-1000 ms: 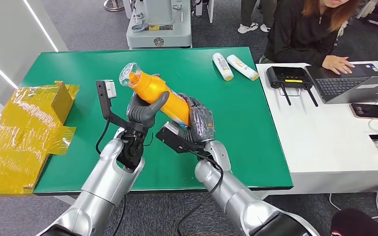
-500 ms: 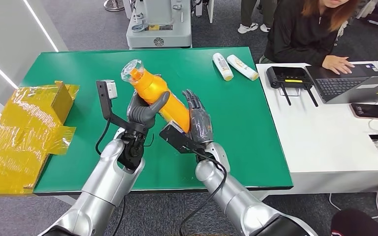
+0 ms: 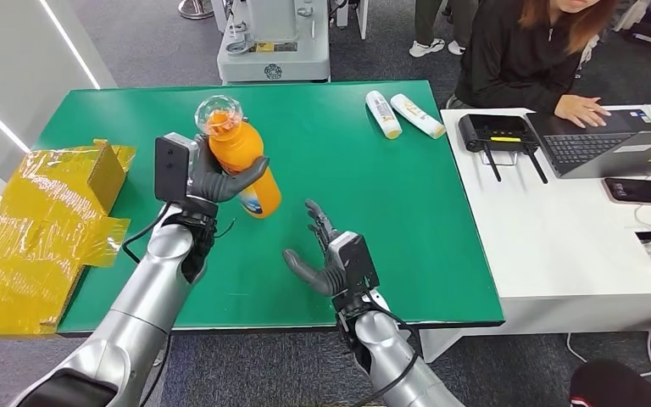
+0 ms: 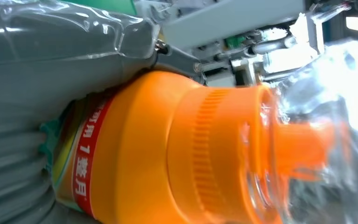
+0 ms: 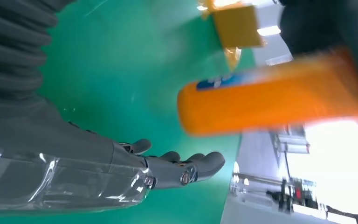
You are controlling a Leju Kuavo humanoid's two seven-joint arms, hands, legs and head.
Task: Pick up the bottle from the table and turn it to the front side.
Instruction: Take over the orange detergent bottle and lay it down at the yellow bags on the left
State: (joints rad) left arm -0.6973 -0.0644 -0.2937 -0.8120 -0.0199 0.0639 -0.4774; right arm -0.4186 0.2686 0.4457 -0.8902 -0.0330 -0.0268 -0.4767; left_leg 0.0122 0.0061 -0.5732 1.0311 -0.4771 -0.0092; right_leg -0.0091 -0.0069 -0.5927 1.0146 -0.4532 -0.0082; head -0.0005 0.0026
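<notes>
While the green table (image 3: 407,203) stretches across the room with a white desk (image 3: 559,246) butted against its right side, a person (image 3: 525,51) sits typing at a laptop (image 3: 610,144). Crumpled yellow wrapping (image 3: 25,246) lies at the table's other end. The left hand (image 3: 208,178) grips the orange bottle (image 3: 242,157) above the table, its clear cap (image 3: 218,112) tipped up and away from the robot, thumb wrapped across the body. The right hand (image 3: 326,259) hangs nearby over the table, fingers spread, holding nothing. Two small white tubes (image 3: 403,114) lie side by side near the far edge.
</notes>
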